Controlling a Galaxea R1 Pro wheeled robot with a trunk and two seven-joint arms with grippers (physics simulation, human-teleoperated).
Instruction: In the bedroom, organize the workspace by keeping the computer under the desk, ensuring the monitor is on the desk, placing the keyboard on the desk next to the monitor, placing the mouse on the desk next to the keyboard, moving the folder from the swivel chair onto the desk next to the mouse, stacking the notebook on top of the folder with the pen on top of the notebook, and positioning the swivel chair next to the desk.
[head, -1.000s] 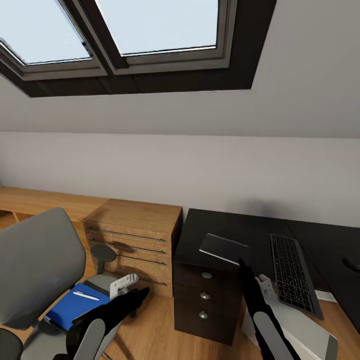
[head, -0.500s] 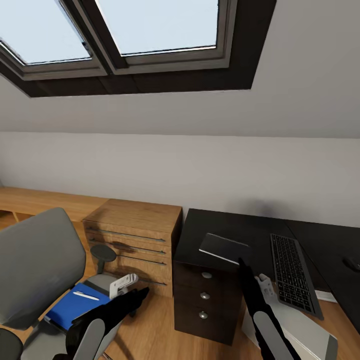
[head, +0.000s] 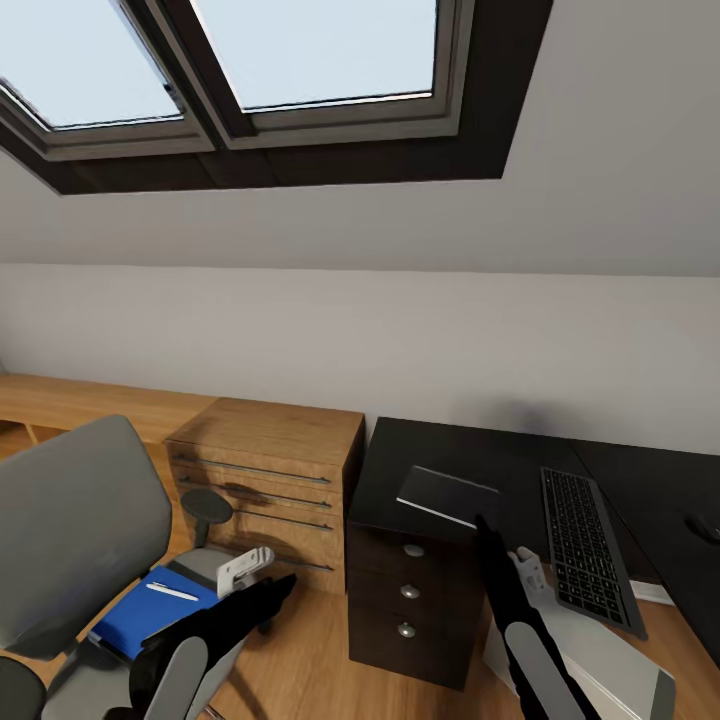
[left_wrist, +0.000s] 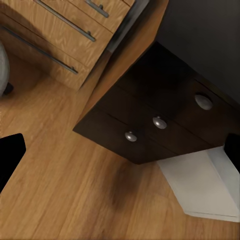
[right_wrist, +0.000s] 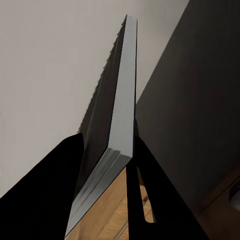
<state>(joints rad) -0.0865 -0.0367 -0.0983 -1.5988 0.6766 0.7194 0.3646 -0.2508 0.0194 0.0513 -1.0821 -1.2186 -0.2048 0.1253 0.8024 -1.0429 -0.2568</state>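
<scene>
Both black arms are reaching forward and low. Right hand (right_wrist: 107, 165) is gripping the thin grey notebook (head: 447, 497) by its near edge, over the glossy black table (head: 480, 455). Left hand (head: 262, 590) is hovering beside the chair (head: 75, 520); its grip cannot be told. Flat blue folder (head: 150, 612) and slim white pen (head: 172, 591) are lying on the seat. Long keyboard (head: 583, 545) is lying on the table.

— Where does the light come from?
— From the skylight (head: 250, 60), pale and bright; the grey wall (head: 400, 340) below is evenly lit.
— Any shadows?
— A soft one on the wall above the desk (head: 470, 465), whose glossy top shows faint sheen.
— Sharpness?
— The head view bends lines near its edges; the wrist views look slightly soft.
</scene>
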